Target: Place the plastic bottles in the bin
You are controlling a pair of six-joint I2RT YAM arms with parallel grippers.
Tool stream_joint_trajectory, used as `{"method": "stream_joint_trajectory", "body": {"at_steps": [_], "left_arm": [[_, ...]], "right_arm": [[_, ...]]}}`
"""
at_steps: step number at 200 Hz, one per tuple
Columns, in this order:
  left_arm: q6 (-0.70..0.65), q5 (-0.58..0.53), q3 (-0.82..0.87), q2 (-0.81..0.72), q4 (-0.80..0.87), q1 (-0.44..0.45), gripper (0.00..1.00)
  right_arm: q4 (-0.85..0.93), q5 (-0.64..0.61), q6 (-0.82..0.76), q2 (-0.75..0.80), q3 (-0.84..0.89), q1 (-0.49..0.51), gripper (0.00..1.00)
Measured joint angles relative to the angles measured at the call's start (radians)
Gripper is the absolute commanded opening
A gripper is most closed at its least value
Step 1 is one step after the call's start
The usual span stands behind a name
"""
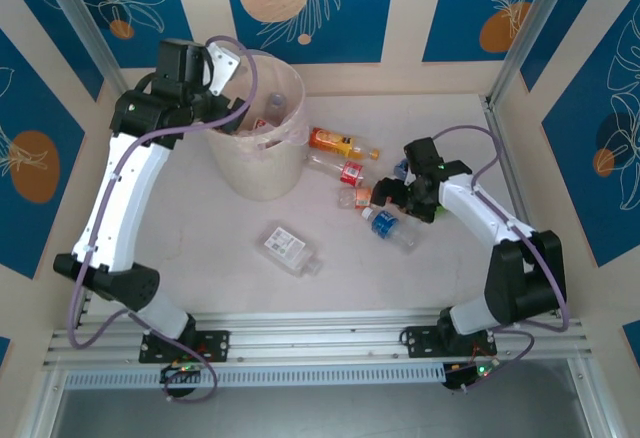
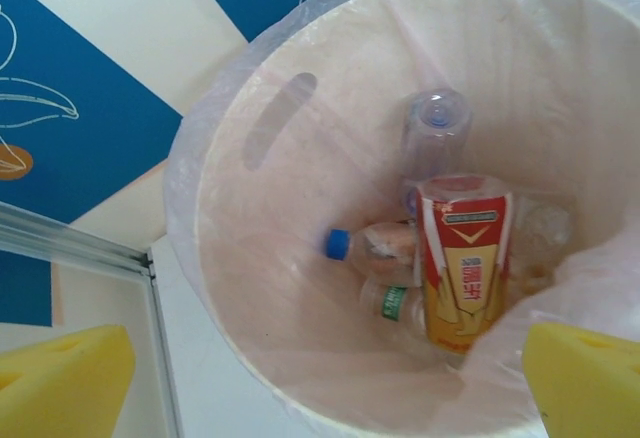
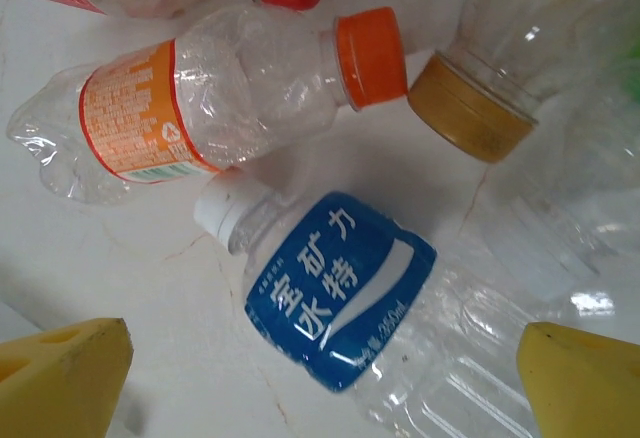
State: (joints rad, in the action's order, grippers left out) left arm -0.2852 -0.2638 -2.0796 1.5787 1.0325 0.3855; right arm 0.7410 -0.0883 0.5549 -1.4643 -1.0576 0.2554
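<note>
Here the next move turns on the right claw [image 3: 325, 378] and the blue-labelled bottle [image 3: 340, 303] lying directly beneath it on the surface [image 1: 400, 283]. The claw's yellow pads [image 3: 65, 373] stand wide apart with nothing held, one to each side of the bottle's clear body. The bottle's long axis runs on a slant across the line between the pads, with its white cap pointing away to the claw's upper left. I judge a small wrist turn would square the grip before closing. An orange-labelled bottle [image 3: 200, 108] lies just beside the cap, so a descent could nudge it. The right arm is clearly the nearer one to this cluster. The left claw [image 2: 325, 388] hangs over the bin [image 1: 255, 173], its pads wide and empty. The right wrist view gives the bottle's slant and the crowding around it. The top view adds that the bin stands well to the left of the cluster, and that a flat clear bottle [image 1: 287, 248] lies apart on the near surface. The left wrist view looks down into the bin, where several bottles rest, among them a red-and-gold labelled bottle [image 2: 462, 258].
</note>
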Motion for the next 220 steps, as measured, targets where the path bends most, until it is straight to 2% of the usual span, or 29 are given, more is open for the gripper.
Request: {"method": "stream_joint_trajectory", "body": {"at_steps": [44, 97, 137, 220], "left_arm": [[0.146, 0.019, 0.177, -0.143, -0.034, 0.077, 0.99], [0.314, 0.214, 0.446, -0.327, -0.15, 0.128, 0.99], [0.361, 0.29, 0.487, -0.351, -0.187, 0.161, 1.0], [0.392, 0.298, 0.507, -0.354, -0.214, 0.163, 1.0]], "right_arm": [[0.001, -0.004, -0.029, -0.094, -0.036, 0.023, 0.98], [0.019, -0.037, -0.034, -0.163, -0.041, 0.077, 0.97], [0.045, -0.069, -0.032, -0.169, -0.039, 0.1, 0.97], [0.079, -0.08, -0.018, -0.169, -0.003, 0.172, 0.94]]}}
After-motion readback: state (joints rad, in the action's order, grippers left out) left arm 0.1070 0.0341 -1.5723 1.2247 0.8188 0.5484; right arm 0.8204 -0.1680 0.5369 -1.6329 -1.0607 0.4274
